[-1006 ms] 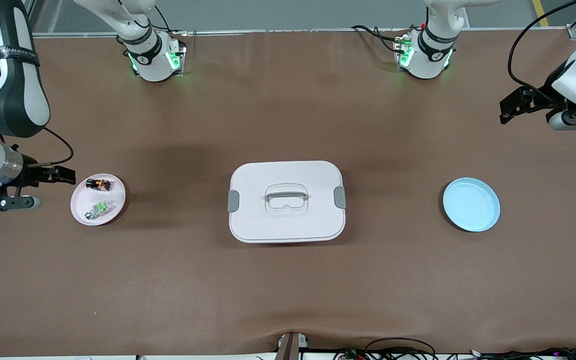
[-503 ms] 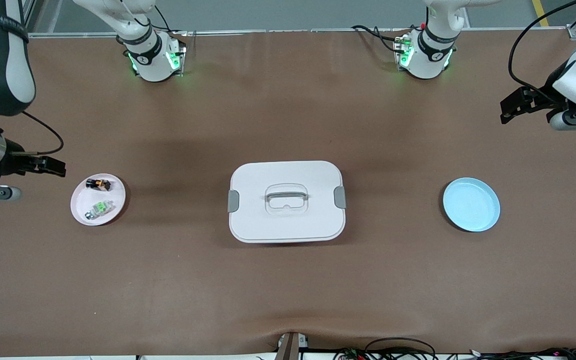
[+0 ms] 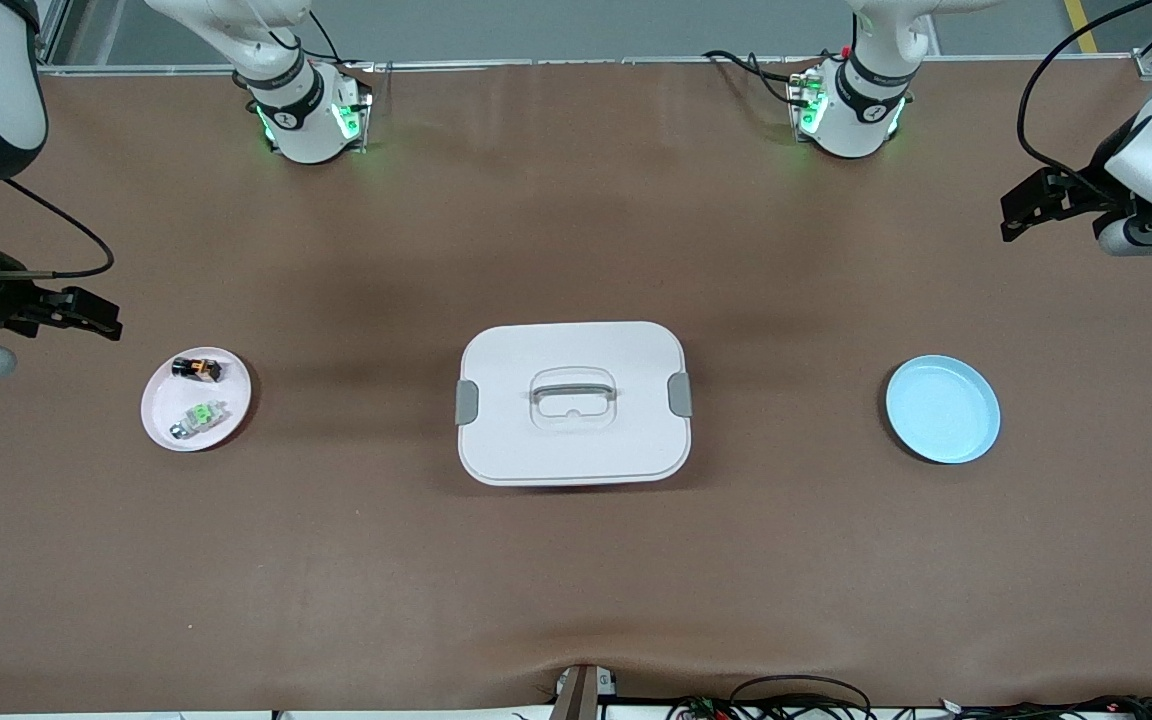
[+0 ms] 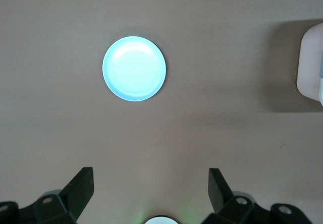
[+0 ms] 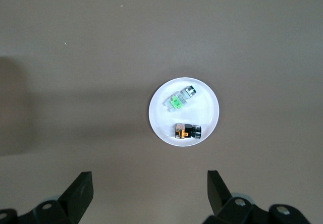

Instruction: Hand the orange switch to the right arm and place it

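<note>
The orange switch (image 3: pixel 197 369), a tiny black block with an orange middle, lies on a small pale plate (image 3: pixel 158 408) at the right arm's end of the table. In the right wrist view the orange switch (image 5: pixel 187 131) rests on the plate (image 5: pixel 204 108) next to a white-and-green component (image 5: pixel 177 102). My right gripper (image 3: pixel 108 320) hangs open and empty over bare table beside that plate; its own view shows the right gripper (image 5: pixel 149 178) with nothing between the fingers. My left gripper (image 3: pixel 1014 212) is open and empty over bare table at the left arm's end, and the left gripper (image 4: pixel 151 174) holds nothing.
A white lidded box (image 3: pixel 573 402) with a grey handle and grey clips sits mid-table. A light blue plate (image 3: pixel 942 409), also the blue plate (image 4: pixel 133 68), lies toward the left arm's end. The green-topped component (image 3: pixel 200 415) shares the pale plate.
My right gripper has drawn away from the pale plate, toward the robots' bases and the table's end. The left gripper shifted only slightly. Both stayed open.
</note>
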You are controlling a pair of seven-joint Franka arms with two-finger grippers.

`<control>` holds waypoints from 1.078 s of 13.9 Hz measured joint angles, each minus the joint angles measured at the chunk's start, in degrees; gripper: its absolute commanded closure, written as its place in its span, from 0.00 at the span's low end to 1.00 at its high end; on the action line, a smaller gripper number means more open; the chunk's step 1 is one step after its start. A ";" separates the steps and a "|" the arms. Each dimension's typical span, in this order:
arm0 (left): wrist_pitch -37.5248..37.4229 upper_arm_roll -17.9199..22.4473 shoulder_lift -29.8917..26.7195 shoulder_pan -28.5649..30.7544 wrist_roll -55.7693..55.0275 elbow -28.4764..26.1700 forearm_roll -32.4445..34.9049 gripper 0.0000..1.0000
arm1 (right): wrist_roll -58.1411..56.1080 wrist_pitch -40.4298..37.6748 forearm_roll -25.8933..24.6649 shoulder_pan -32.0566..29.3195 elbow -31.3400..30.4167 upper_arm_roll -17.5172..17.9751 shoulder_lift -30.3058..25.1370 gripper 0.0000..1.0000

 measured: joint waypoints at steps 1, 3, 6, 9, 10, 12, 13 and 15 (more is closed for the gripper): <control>-0.04 0.00 -0.10 0.00 0.00 0.00 0.00 0.00 | 0.04 -0.02 0.74 0.00 0.07 0.00 -0.34 0.00; -0.05 -0.01 -0.15 -0.02 0.00 0.00 0.00 0.00 | 0.07 -0.28 2.34 0.00 0.10 -0.05 -1.25 0.00; -0.05 -0.12 -0.15 -0.05 0.00 -0.01 0.00 0.00 | 0.13 -0.68 2.78 0.00 -0.13 -0.09 -2.46 0.00; -0.05 -0.16 -0.14 -0.06 0.00 -0.07 0.00 0.00 | 0.22 -0.83 2.83 0.00 -0.84 -0.31 -3.21 0.00; -0.05 -0.16 -0.14 -0.06 0.00 -0.07 0.00 0.00 | 0.23 -0.83 2.84 0.00 -1.09 -0.45 -3.40 0.00; -0.05 -0.18 -0.15 -0.06 0.00 -0.07 0.00 0.00 | 0.23 -0.84 2.86 0.00 -1.15 -0.52 -3.56 0.00; -0.05 -0.19 -0.15 -0.06 0.00 -0.07 0.00 0.00 | 0.23 -0.84 2.90 0.02 -1.15 -0.51 -3.62 0.00; -0.05 -0.20 -0.15 -0.06 0.00 -0.07 0.00 0.00 | 0.24 -0.83 2.93 0.31 -1.16 -0.63 -3.68 0.00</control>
